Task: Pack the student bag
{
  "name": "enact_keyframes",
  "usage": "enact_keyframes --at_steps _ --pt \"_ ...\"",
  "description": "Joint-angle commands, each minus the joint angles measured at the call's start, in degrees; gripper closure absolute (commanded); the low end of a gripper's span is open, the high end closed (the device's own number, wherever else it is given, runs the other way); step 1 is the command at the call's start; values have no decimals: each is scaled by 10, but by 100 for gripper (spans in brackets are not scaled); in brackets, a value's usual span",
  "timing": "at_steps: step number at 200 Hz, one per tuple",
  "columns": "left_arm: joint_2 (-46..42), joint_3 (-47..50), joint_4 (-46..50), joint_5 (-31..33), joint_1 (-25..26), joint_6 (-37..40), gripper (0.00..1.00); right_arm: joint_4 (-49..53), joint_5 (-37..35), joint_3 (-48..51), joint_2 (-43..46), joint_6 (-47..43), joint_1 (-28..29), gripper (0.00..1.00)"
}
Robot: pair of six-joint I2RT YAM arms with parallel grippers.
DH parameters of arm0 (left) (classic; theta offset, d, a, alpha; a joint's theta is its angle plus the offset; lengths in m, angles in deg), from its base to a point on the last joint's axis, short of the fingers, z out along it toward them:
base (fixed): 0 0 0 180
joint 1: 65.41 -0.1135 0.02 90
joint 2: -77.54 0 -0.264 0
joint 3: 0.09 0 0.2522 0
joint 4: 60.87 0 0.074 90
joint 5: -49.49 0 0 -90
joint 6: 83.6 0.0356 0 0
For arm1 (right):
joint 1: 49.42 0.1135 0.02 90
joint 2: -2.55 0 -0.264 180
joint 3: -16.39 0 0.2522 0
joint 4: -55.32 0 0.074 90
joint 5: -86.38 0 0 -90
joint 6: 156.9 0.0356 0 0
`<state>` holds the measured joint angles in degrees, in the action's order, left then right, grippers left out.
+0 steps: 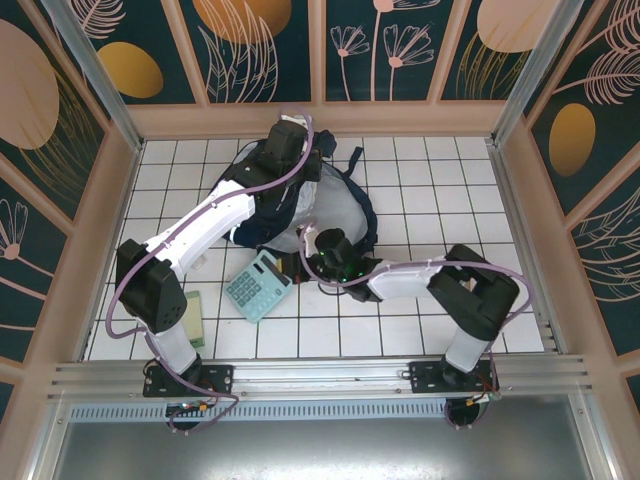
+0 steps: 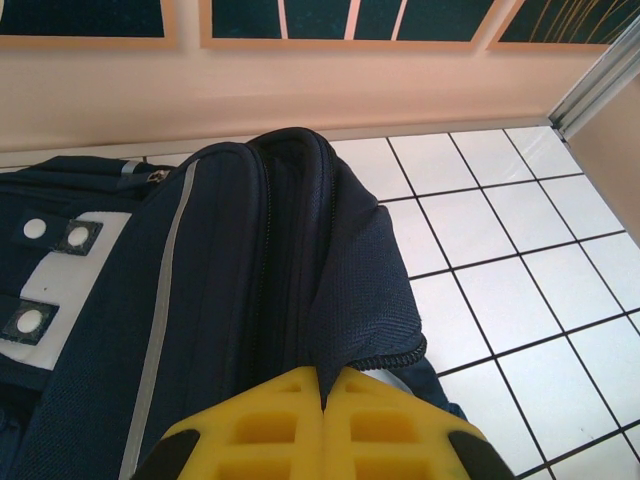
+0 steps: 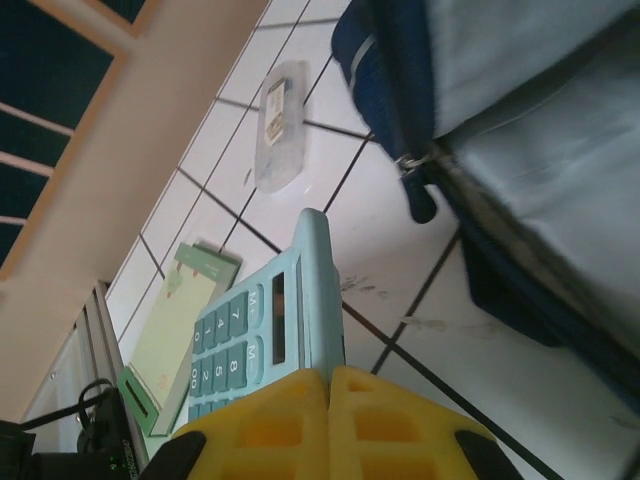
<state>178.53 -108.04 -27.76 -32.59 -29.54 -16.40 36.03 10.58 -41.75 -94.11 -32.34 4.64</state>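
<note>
Top external view puts the student bag at 12 o'clock on the tiled counter, lying with its mouth gaping so the light grey lining shows. The left arm reaches over the bag's far end. In the left wrist view the left jaws are clenched, and a fold of the bag beside the zip runs down into the seam between them, so they seem to pinch that rim and hold the mouth apart. The right arm lies low at 6 o'clock of the bag. The right jaws are closed on the thin edge of a pale teal calculator, gripping it. That calculator sits at 7 o'clock of the bag, with a green notepad at 8 o'clock of it and a small clear packet farther on.

Judging from this, the step in hand is fetching the calculator for loading. Next, the right jaws need to keep their grip and carry it toward 12 o'clock into the opening.
</note>
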Motion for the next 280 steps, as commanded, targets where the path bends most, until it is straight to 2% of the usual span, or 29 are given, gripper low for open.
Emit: enact_keyframes --at_steps 1,41,78,136,166,212,236,280 --pt "-15 -23 -21 27 -17 -1 98 -31 -8 29 59 14 -22 96" --pt "-15 -34 -15 32 -20 0 98 13 -33 80 163 -1 -67 95" --pt "-18 -37 -14 34 -23 0 98 46 -40 127 248 -7 -135 95" --pt "-21 -42 -10 32 -22 -3 98 75 -45 140 284 -22 -237 95" --pt "-20 -40 -10 22 -23 -7 98 49 -61 131 255 0 -282 95" --pt "-20 -40 -9 14 -23 -15 98 21 -144 71 150 51 -288 95" --pt "-22 -41 -6 9 -23 -20 98 10 -200 37 90 89 -278 96" --pt "-25 -39 -1 4 -22 -25 98 30 -349 -47 -4 134 -231 95"
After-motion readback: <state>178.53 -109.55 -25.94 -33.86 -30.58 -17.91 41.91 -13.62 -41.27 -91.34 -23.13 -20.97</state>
